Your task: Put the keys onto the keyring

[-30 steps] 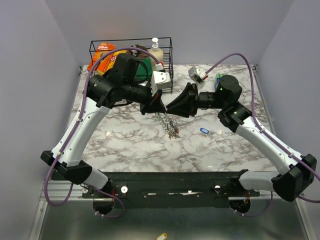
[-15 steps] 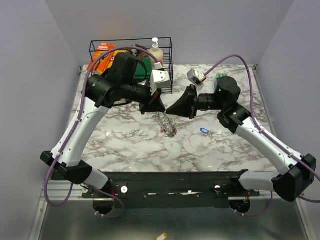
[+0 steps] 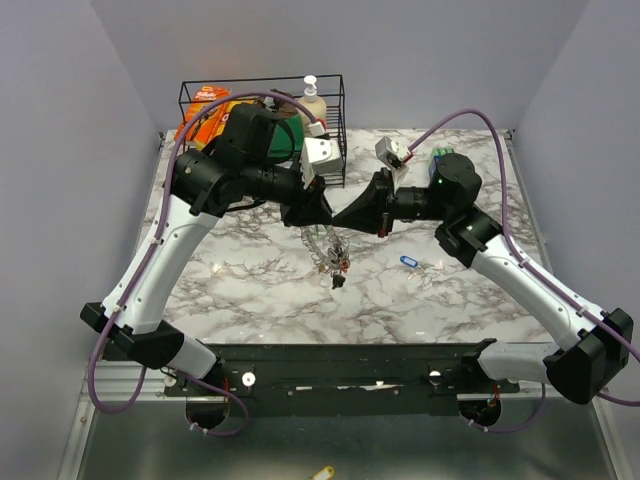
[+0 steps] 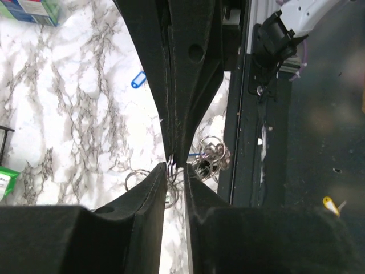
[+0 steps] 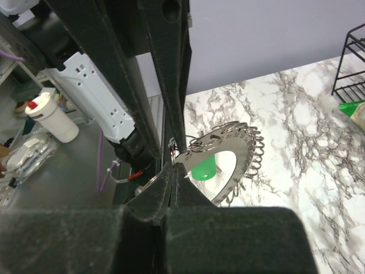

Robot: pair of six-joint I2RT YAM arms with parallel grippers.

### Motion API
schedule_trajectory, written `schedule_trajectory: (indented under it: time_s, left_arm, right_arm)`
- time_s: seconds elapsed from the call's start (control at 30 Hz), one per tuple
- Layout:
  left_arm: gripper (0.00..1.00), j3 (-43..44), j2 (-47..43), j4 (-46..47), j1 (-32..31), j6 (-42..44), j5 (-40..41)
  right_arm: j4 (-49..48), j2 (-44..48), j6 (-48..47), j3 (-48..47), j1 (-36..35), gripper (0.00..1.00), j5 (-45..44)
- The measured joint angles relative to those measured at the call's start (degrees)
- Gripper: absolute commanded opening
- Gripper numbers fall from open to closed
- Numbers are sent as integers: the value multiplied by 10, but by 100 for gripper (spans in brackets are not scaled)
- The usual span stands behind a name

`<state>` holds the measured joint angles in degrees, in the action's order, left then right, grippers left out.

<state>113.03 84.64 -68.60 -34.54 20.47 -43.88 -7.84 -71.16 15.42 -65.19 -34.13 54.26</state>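
Note:
The keyring point(image 3: 325, 250) is a silvery ring strung with many small loops, and it hangs above the table's middle under both fingertips. My right gripper point(image 5: 175, 165) is shut on a thin wire loop at its edge. In the right wrist view the keyring point(image 5: 239, 145) shows as a numbered flat band with a green key head point(image 5: 203, 167) behind it. My left gripper point(image 4: 175, 166) faces the right one tip to tip, its jaws slightly apart and holding nothing. Loose rings point(image 4: 211, 157) dangle just beyond it. A blue-tagged key point(image 3: 406, 261) lies on the marble to the right.
A black wire rack point(image 3: 262, 110) at the back left holds orange packets and a soap bottle point(image 3: 313, 100). A blue-green box point(image 3: 440, 155) sits behind my right arm. The table's near edge is a black rail point(image 3: 340, 378).
My left gripper's jaws have parted. My right gripper has shut on the keyring. The bunch now hangs a little lower and further left.

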Motion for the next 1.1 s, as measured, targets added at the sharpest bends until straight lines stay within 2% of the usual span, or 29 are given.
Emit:
schedule_trajectory:
  time_s: [0.07, 0.17, 0.4, 0.53, 0.67, 0.83, 1.1]
  left_arm:
    - [53, 0, -1, 16, -1, -10, 3]
    - [60, -2, -6, 45, -1, -35, 9]
    - [64, -60, -61, 165, -1, -118, 46]
    - [66, -147, -125, 276, 6, -179, 71]
    - [75, -257, -199, 396, 16, -245, 85]
    - [75, -336, -248, 535, 40, -327, 75]
    - [71, -411, -238, 769, 64, -484, -33]
  right_arm:
    - [-1, 1, 5, 3, 0, 1, -11]
    - [-3, 7, 16, 14, 0, 1, -32]
    - [-39, 37, 49, 35, 0, 1, -97]
    - [-82, 61, 82, 46, 0, 1, -137]
    - [-144, 86, 127, 75, 0, 1, -171]
    - [-212, 90, 172, 87, 0, 1, -193]
    - [-306, 92, 221, 107, 0, 1, -202]
